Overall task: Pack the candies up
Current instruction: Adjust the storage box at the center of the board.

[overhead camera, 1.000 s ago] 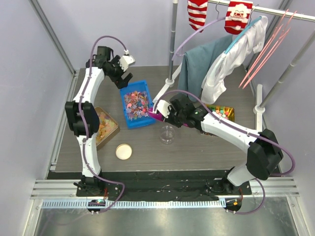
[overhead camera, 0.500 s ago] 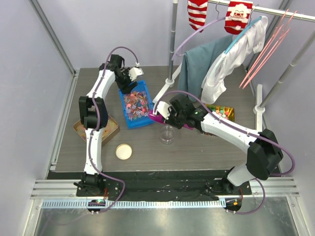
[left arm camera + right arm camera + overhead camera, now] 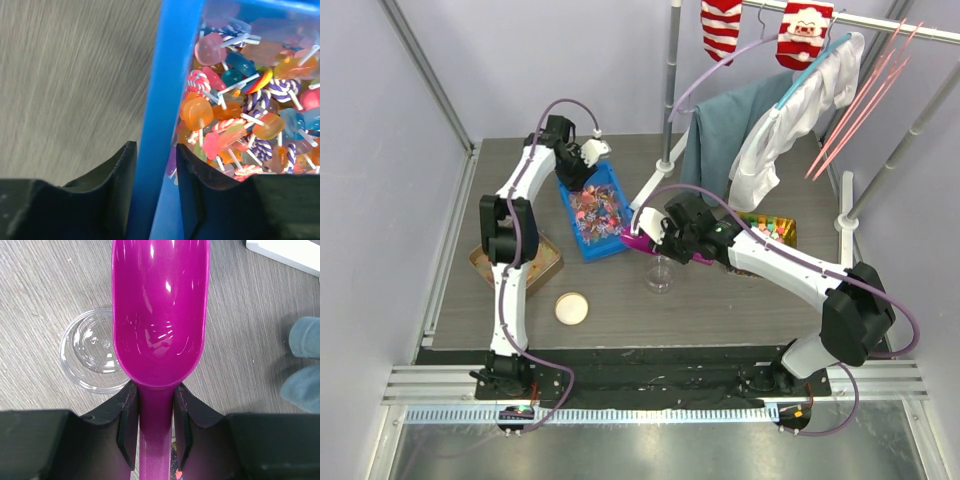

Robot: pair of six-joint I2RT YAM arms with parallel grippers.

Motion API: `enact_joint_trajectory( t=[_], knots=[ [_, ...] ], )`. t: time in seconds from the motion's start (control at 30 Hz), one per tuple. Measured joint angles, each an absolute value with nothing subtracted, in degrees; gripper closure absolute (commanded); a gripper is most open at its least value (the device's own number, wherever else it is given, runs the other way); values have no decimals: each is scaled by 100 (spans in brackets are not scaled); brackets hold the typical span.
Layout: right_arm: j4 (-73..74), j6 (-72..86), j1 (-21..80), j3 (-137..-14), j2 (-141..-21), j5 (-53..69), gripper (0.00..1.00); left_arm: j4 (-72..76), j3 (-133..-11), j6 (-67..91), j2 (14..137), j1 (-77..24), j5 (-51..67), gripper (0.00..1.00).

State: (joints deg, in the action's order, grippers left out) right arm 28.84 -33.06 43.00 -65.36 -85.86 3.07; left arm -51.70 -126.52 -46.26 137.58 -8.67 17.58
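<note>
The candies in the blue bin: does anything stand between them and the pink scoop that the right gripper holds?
Only the blue bin's near wall: the empty scoop sits just outside its near right corner and must go over the rim. The left gripper straddles the far left wall, away from that path. The candies lie uncovered.

no lettering, label, brand or number can be read in any view. the red-and-white sock on the rail bears a white figure too small to make out. the blue plastic bin, the small multicoloured candies and the glossy magenta plastic scoop show only plain colour, stripes and swirls.
</note>
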Motion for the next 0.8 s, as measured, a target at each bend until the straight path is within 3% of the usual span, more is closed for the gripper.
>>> enact_joint_trajectory(
  t=[0.43,0.53,0.73,0.8],
  knots=[
    [2895,-3299,4338,-6536,-8586,360,99,-4980,-12119,-3754,13450,-888,1192,77],
    [3009,-3271,4368,-6635,-8600,353,99,-5017,-12073,-3570,13417,-888,1162,85],
    [3599,-3068,4370,-7946,-9144,224,99,-5164,-11992,-3330,13349,-888,1164,99],
    [3861,-3000,4346,-8709,-9574,158,99,-5153,-11867,-3253,13273,-888,1177,100]
  ],
)
